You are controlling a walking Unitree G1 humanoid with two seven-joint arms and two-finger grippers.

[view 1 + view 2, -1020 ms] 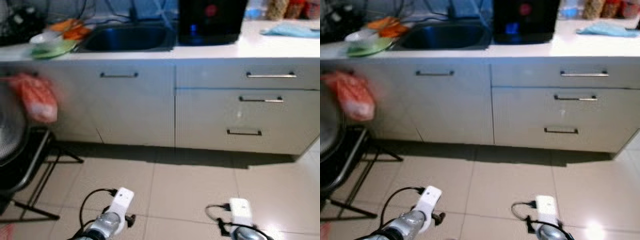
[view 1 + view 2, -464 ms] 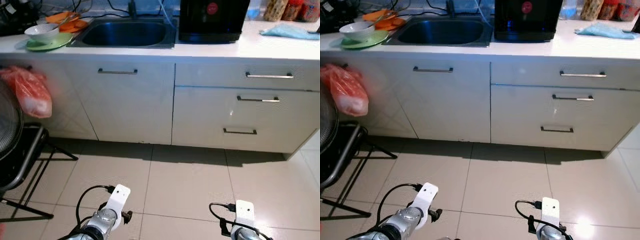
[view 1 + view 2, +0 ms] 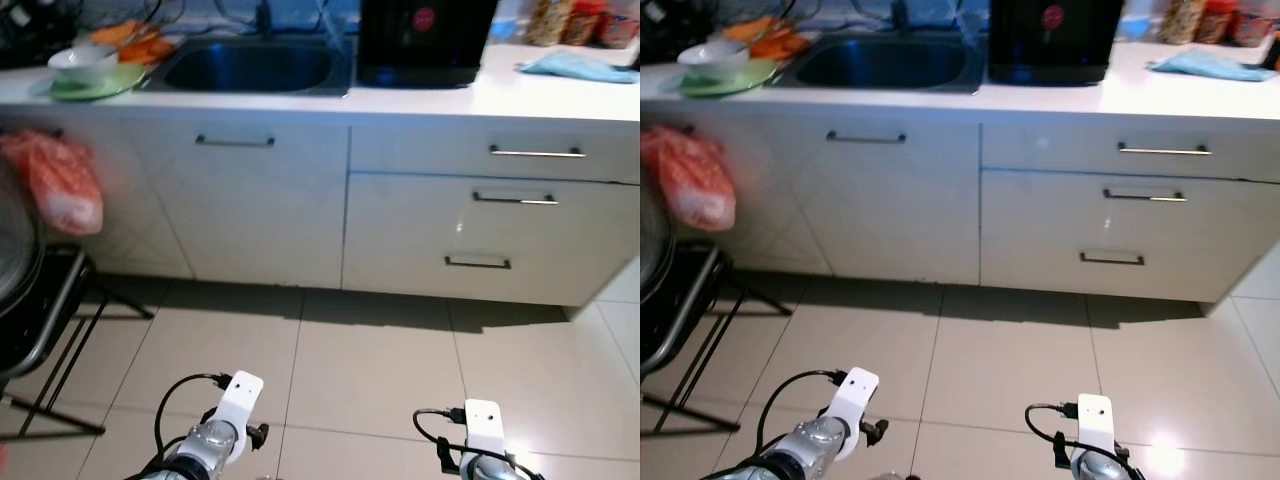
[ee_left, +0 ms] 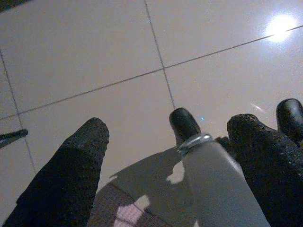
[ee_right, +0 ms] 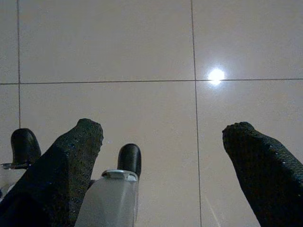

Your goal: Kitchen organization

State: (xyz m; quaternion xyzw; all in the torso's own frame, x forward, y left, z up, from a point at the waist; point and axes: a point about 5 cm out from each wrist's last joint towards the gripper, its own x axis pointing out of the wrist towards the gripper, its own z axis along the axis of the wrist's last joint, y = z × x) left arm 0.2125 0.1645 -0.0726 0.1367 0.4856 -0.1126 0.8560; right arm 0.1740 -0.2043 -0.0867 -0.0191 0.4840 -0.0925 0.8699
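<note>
I face a white kitchen counter [image 3: 420,102] with a steel sink [image 3: 250,68]. At its left end a white bowl [image 3: 82,62] sits on a green plate [image 3: 95,88], with orange items [image 3: 135,45] behind. A black appliance [image 3: 425,40] stands right of the sink, and a blue cloth [image 3: 575,65] lies at the far right. Both arms hang low over the tiled floor. In the left wrist view my left gripper [image 4: 168,130] is open and holds nothing. In the right wrist view my right gripper [image 5: 163,131] is also open and empty.
A cupboard door [image 3: 235,200] and three drawers [image 3: 520,198] front the counter. A red plastic bag [image 3: 65,185] hangs at the left above a black folding stand [image 3: 45,330]. Jars [image 3: 560,18] stand at the back right. Beige floor tiles [image 3: 370,350] lie between me and the cabinets.
The picture was blurred a second ago and is sharper now; the camera has shifted slightly. Both arms hang as before.
</note>
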